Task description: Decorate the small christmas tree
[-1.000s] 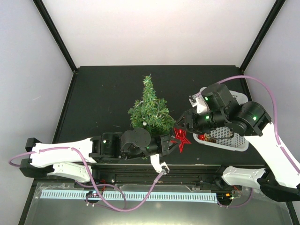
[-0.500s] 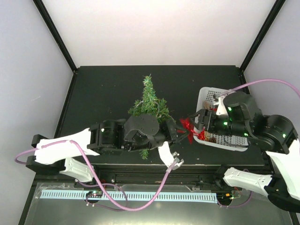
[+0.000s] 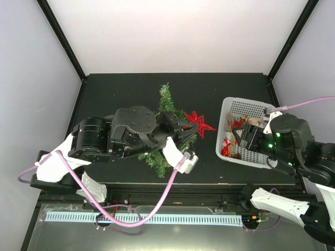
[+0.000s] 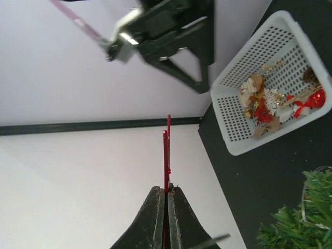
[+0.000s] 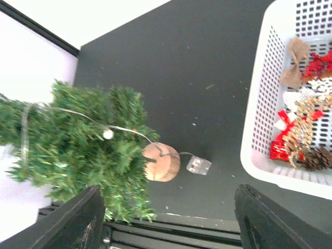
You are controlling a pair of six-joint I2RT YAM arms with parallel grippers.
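The left gripper (image 4: 166, 190) is fully closed on a red star (image 3: 198, 124), clamping it at one edge. In the left wrist view the star appears edge-on as a thin red blade standing out from between the two black fingers (image 4: 154, 218). In the top view the left arm reaches over the small christmas tree (image 3: 165, 100), and the star is held at the tree's right side, between the tree and the white basket (image 3: 222, 125). The tree stands upright near the middle of the black table (image 3: 115, 94), apart from the basket, and the arm hides its middle in the top view. The right wrist view shows its round wooden base (image 5: 162, 162) resting on the table. A thin wire string (image 5: 129, 129) runs through the branches to a small clear box (image 5: 198, 165) just beside the base. The right gripper (image 5: 167, 189) is positioned over the left part of the basket, with its fingers (image 5: 83, 218) spread wide and nothing between them. The basket holds loose ornaments (image 5: 298, 137) in red, gold and burlap.
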